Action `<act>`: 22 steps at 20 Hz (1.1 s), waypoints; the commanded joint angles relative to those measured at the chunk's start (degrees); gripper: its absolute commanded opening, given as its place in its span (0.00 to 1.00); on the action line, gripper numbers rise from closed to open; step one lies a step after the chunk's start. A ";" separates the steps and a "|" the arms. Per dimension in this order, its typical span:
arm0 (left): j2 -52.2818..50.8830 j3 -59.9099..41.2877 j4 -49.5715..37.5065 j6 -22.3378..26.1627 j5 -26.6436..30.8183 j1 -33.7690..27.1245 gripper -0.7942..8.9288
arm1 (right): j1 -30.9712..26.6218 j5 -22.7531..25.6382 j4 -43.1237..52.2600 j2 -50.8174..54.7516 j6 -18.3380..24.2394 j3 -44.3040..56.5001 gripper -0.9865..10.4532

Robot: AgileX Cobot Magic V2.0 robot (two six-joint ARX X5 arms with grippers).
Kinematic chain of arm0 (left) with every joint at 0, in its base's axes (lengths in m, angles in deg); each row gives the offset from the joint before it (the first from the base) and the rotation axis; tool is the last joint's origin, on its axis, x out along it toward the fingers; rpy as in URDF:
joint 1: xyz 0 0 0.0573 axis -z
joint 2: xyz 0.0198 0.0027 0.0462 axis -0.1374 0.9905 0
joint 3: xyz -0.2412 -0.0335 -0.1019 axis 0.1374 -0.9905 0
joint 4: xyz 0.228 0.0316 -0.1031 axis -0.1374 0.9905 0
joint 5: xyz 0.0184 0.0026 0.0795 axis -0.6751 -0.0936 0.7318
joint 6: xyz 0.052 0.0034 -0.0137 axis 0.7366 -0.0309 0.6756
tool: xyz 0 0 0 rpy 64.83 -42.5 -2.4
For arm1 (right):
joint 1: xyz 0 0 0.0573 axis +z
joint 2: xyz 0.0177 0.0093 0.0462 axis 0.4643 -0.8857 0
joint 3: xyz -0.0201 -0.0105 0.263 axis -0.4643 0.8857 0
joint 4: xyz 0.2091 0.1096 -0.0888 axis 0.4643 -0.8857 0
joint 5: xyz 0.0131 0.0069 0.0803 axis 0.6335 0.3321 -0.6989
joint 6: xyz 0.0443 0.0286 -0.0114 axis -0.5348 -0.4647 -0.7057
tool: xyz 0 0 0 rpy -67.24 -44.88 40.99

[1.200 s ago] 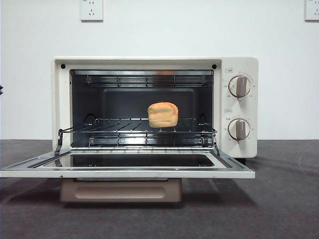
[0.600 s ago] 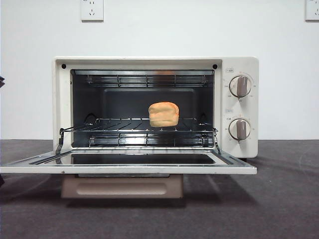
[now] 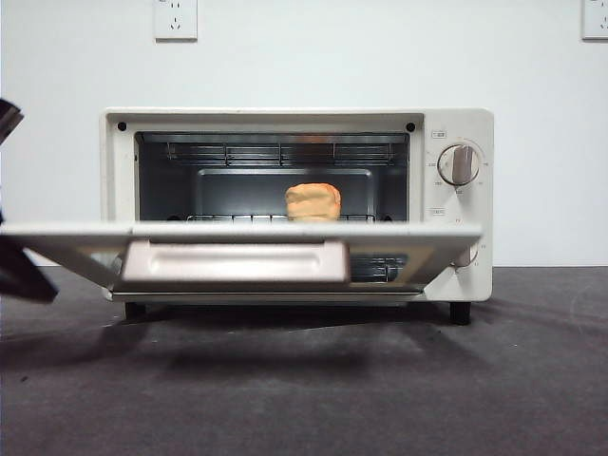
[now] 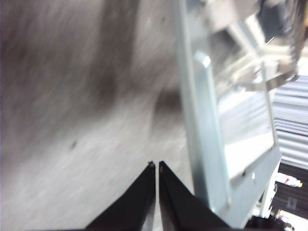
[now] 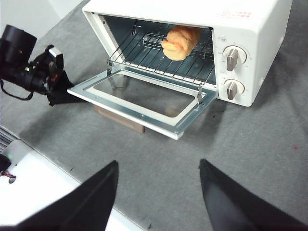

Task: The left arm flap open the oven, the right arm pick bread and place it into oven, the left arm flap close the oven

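Note:
The cream-white oven (image 3: 460, 271) stands on the dark table with its door (image 3: 408, 242) swung partway up, the taupe handle (image 3: 236, 261) facing me. The bread (image 3: 313, 201) lies on the wire rack inside, its lower part hidden behind the door. My left gripper (image 4: 155, 166) is shut and empty, right beside the door's metal frame (image 4: 202, 139). It shows as a dark wedge (image 3: 21, 274) under the door's left end. The right gripper (image 5: 158, 166) hangs open and empty, well back from the oven (image 5: 260, 29) and the bread (image 5: 180, 41).
Two round knobs (image 3: 460, 163) sit on the oven's right panel. Wall sockets (image 3: 175, 17) are on the white wall behind. The left arm's black body (image 5: 21, 67) reaches in at the door's left corner. A white surface (image 5: 33, 187) lies past the grey mat's edge.
The oven door has swung up from lying flat open to roughly halfway shut. The left arm's dark tip has come in at the left edge. The bread has not moved.

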 commanded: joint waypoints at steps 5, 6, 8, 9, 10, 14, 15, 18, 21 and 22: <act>0.57 6.91 -9.73 -6.58 -1.75 0.31 0.10 | 0.61 0.00 0.35 -0.33 -0.66 -1.07 0.32; 0.57 7.58 -12.00 -8.04 -1.49 0.28 0.10 | 0.61 0.02 0.35 -0.33 -0.63 -1.07 0.32; 0.57 8.44 -16.70 -11.63 -0.61 0.17 0.10 | 0.61 0.02 0.37 -0.33 -0.63 -1.07 0.32; 0.57 8.72 -19.26 -13.62 0.15 0.17 0.10 | 0.61 0.02 0.35 -0.33 -0.63 -1.07 0.32; 0.57 8.74 -21.97 -15.47 0.83 0.17 0.10 | 0.61 0.02 0.37 -0.33 -0.63 -1.07 0.32; 0.55 8.81 -32.39 -21.68 0.66 -0.83 0.10 | 0.61 0.35 0.37 -0.33 -0.59 -1.07 0.32; 0.55 8.85 -34.27 -23.41 -0.52 -1.25 0.10 | 0.61 0.48 0.42 -0.33 -0.59 -1.07 0.32; 0.02 8.96 -38.84 -24.92 -5.66 -1.95 0.10 | 0.61 0.52 1.27 -0.33 -0.33 -1.07 0.32; -2.58 8.96 -39.65 -24.24 -7.19 -1.99 0.10 | 0.61 1.99 2.80 -0.33 -0.09 -1.07 0.32; -3.98 8.96 -39.34 -23.78 -7.19 -1.99 0.10 | 0.61 2.25 3.41 -0.33 0.11 -1.07 0.32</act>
